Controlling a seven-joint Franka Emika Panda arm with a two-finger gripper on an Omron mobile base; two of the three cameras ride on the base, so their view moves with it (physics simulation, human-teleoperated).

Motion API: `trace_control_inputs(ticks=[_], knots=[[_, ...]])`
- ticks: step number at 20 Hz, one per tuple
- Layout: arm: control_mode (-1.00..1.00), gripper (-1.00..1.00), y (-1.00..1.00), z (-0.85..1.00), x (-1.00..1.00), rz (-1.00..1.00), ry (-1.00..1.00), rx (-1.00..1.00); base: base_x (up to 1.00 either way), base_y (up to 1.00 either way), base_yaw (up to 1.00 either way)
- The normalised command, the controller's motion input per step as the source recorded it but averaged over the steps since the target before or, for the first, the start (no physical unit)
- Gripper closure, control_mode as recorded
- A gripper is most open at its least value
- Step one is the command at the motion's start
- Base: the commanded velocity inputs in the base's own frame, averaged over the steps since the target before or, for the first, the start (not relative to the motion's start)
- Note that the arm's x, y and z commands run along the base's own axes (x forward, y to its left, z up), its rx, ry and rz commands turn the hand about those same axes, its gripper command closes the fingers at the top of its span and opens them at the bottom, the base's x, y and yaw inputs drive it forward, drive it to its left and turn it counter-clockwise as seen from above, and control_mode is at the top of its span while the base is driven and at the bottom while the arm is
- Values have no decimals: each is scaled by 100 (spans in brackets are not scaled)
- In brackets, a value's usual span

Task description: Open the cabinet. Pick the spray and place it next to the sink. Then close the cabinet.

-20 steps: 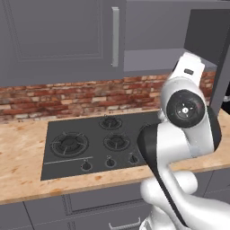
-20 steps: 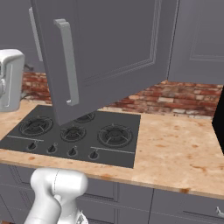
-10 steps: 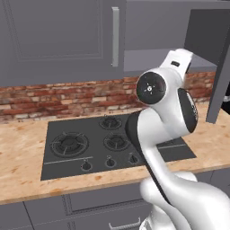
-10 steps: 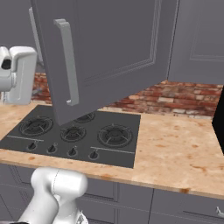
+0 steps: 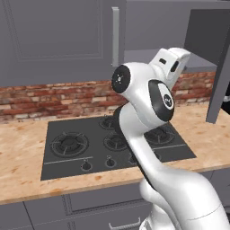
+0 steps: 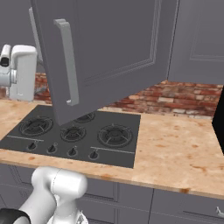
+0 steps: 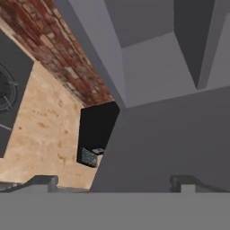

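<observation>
in the left base view the dark-grey cabinet [image 5: 58, 40] hangs on the wall above the stove [image 5: 112, 141], its right door swung open. in the right base view that open door's long silver handle [image 6: 68, 63] stands up straight. in the hand view the gripper [image 7: 114, 182] is spread wide, holding nothing. no writing shows.

The dark-grey cabinet [image 6: 109, 48] hangs above the hob, its right door swung wide open.
</observation>
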Motion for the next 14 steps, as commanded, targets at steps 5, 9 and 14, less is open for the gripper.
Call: trace_control_inputs(ticks=[5,9,14], knots=[[-100,-100,-13,0,-1,-8,0,0,0,0,0],[-100,-100,-10,0,-1,0,0,0,0,0,0],[-100,-100,-26,0,0,1,0,0,0,0,0]])
